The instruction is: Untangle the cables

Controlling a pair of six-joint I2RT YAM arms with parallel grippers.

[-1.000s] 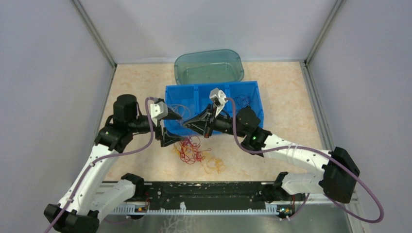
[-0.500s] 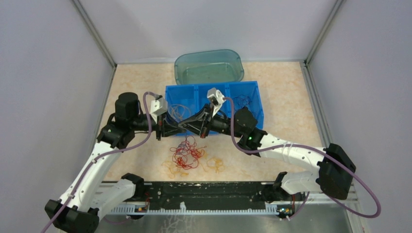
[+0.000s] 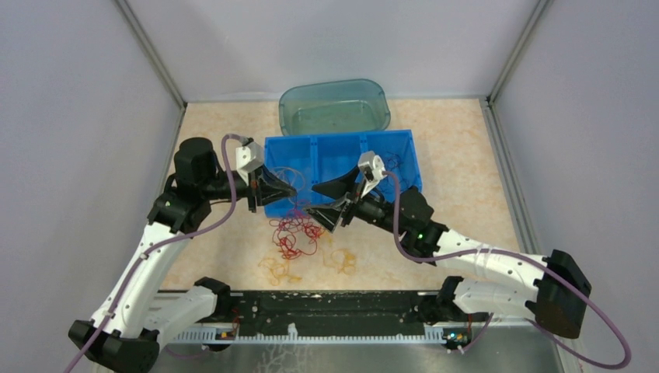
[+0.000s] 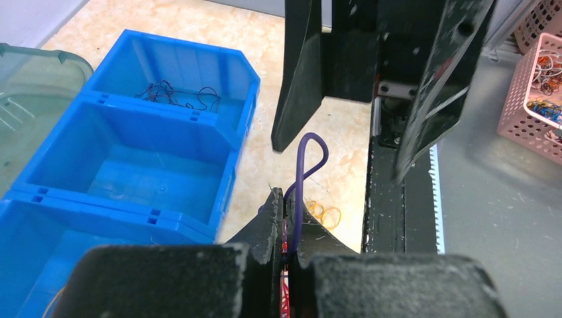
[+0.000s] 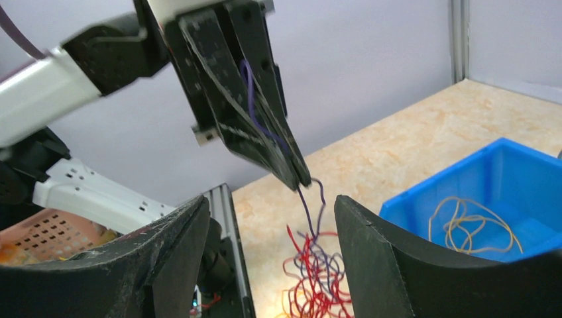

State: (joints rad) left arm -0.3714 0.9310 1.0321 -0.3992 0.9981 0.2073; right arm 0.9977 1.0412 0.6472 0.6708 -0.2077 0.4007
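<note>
Right wrist view: left end effector point(image 5: 301, 179) clamped on purple strand point(image 5: 305, 209), upper centre. Right end effector point(image 5: 270, 199) spread wide. Best: lift slowly, right pins red clump point(image 5: 311, 271), lower centre.

We had bright, even overhead light on the beige speckled tabletop point(image 3: 466, 179), shadows soft and faint. In the wrist views the left gripper point(image 4: 286, 209) and right gripper point(image 5: 270, 202) sat blurred up close; the blue plastic bin's point(image 4: 233, 165) near edge stayed sharp.
</note>
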